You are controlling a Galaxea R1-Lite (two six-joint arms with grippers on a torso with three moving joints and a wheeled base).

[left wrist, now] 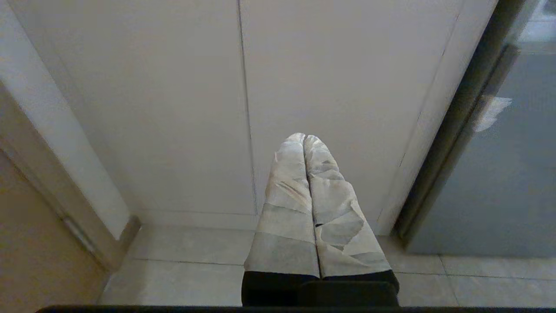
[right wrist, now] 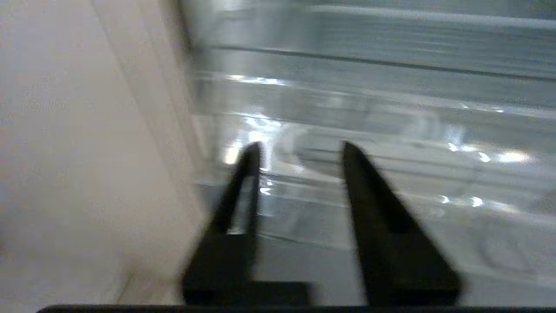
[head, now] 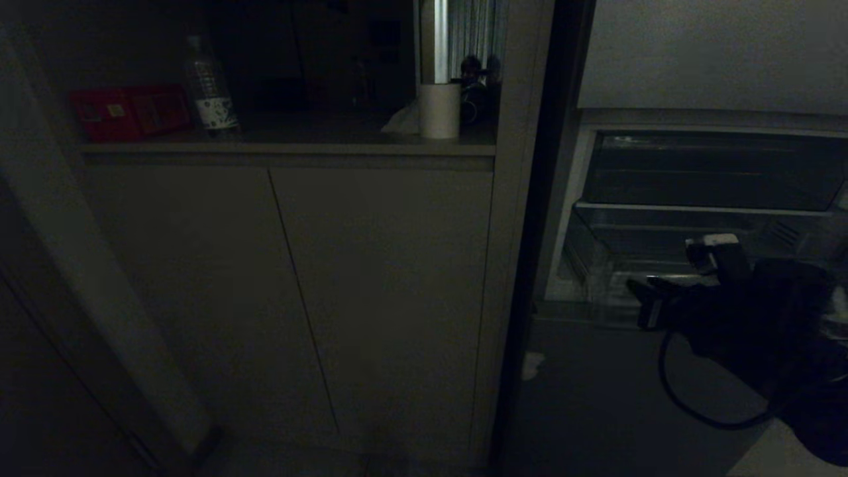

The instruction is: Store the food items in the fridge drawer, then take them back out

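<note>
The fridge (head: 596, 397) stands at the right with its middle compartment open. The clear plastic fridge drawer (head: 599, 265) is pulled out, and the right wrist view shows its glossy walls (right wrist: 391, 130). My right gripper (head: 646, 298) hangs over the drawer's front left corner. Its two black fingers (right wrist: 300, 145) stand apart, open, with nothing between them. My left gripper (left wrist: 304, 137) is parked low with its tape-wrapped fingers pressed together, shut and empty, facing the cabinet doors. The food items are out of view.
Pale grey cabinet doors (head: 298, 298) fill the middle, under a shelf with a red box (head: 129, 112), a water bottle (head: 211, 89) and a paper roll (head: 438, 109). A black cable (head: 689, 404) loops below my right arm. A tape scrap (left wrist: 488, 111) sticks to the fridge edge.
</note>
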